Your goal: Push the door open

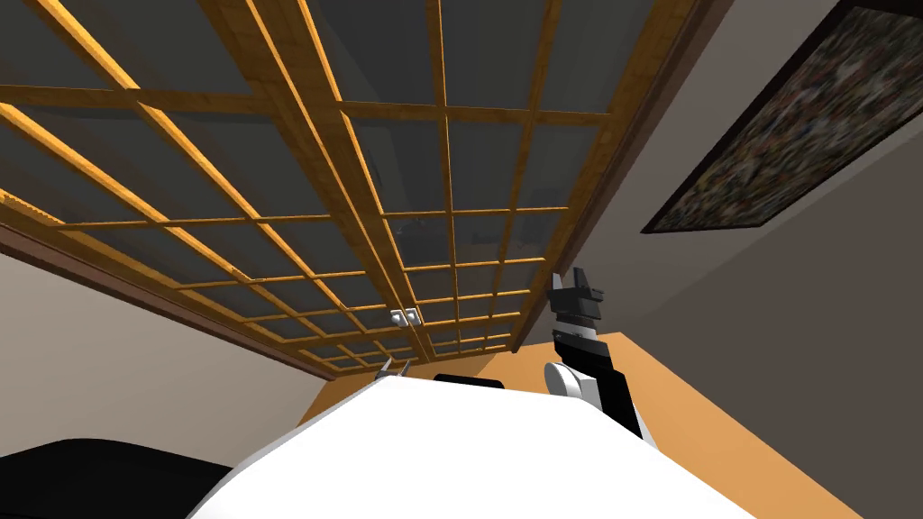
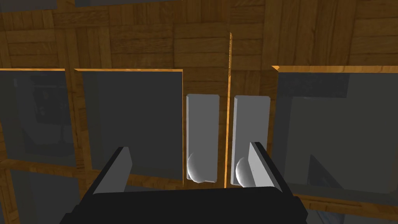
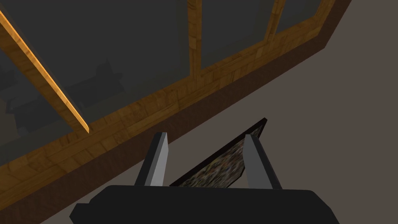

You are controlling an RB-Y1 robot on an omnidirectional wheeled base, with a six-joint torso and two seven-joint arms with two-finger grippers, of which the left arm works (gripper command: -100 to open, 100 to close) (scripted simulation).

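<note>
Door (image 2: 248,50) seam and both knobs (image 2: 198,169) between wide-apart left gripper (image 2: 187,147) fingers; right gripper (image 3: 206,135) equally parted.

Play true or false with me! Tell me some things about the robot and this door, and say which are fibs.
1. The door has glass panes in a wooden grid. True.
2. The left end effector is shut on a knob. False: it is open, facing the two knobs.
3. Each knob sits on a grey plate. True.
4. The picture hangs left of the door. False: it hangs to its right.
5. The right end effector is open. True.
</note>
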